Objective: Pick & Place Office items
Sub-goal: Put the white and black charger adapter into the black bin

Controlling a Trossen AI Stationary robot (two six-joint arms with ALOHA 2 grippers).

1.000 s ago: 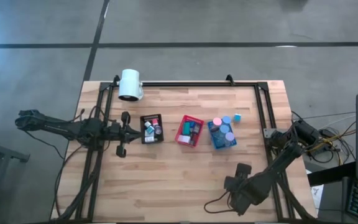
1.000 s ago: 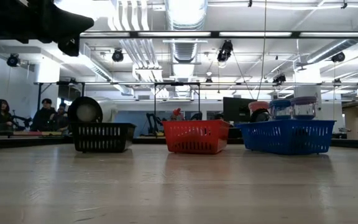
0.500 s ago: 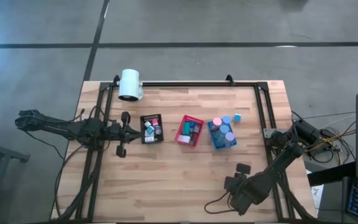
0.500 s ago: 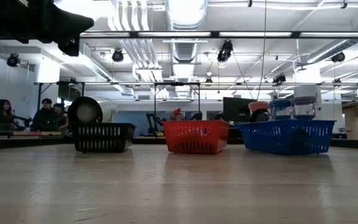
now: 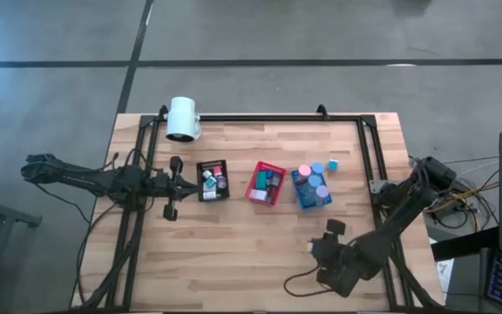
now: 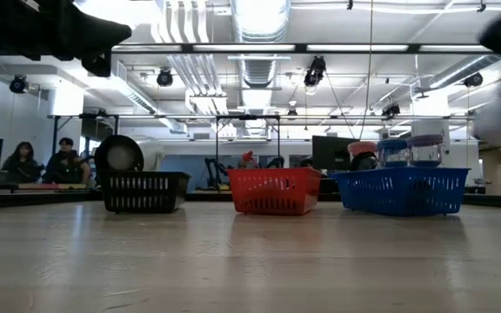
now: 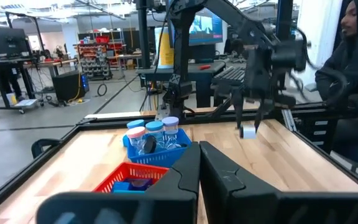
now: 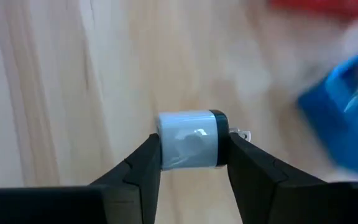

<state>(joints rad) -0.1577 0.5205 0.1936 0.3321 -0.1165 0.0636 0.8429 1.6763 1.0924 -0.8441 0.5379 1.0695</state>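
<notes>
Right gripper [image 8: 188, 163] pinches a small white block [image 8: 189, 139] w/ a dark end, one finger on each side; block sits betw. the fingertips above bare wood. In the high view the gripper [image 5: 319, 248] hangs over the table's [image 5: 234, 253] near-right area, well apart from the trays. Left wrist view shows it [image 7: 248, 122] lifted off the wood w/ the white piece [image 7: 248, 131] at its tip.

Left gripper [image 5: 192, 181] waits at the table's left side, just beside the black tray [image 5: 213, 180], fingers [image 7: 188, 174] pressed together, nothing in them.

Trays sit in a row mid-table: black, then red tray [image 5: 267, 183], then blue tray [image 5: 311, 188]. Each holds small pieces; pink & blue caps [image 5: 311, 172] show on the blue tray, and a small blue bit [image 5: 332, 164] lies on the wood just beside it. White cylinder [image 5: 182, 119] stands at the far-left corner.

Low view: three trays side by side, black [image 6: 143, 191], red [image 6: 274, 190], blue [image 6: 402, 190]; people [image 6: 40, 163] seated in the room behind.
</notes>
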